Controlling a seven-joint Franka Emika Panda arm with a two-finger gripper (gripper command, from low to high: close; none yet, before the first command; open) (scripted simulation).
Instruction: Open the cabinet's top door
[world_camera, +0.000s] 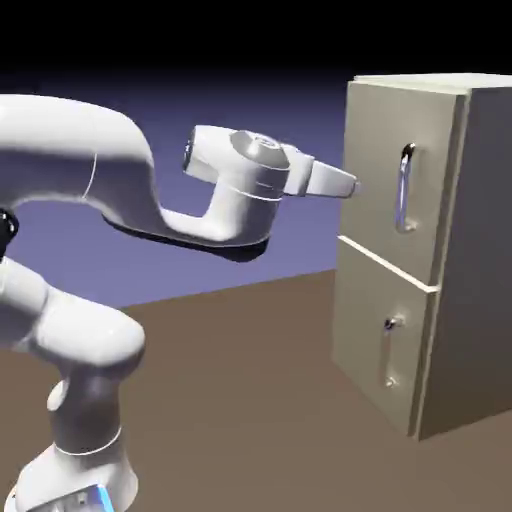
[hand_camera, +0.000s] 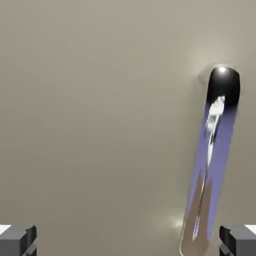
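The claw (world_camera: 350, 186) is pointing level at the top door (world_camera: 385, 185), fingers spread apart and gripping nothing, just short of the panel. The handle (world_camera: 404, 190), a long upright silver bar, is lying toward the door's right edge. The beige cabinet (world_camera: 480, 250) is standing on the brown floor.

1 cabinet (world_camera: 470, 250), 2 doors, 2 handles
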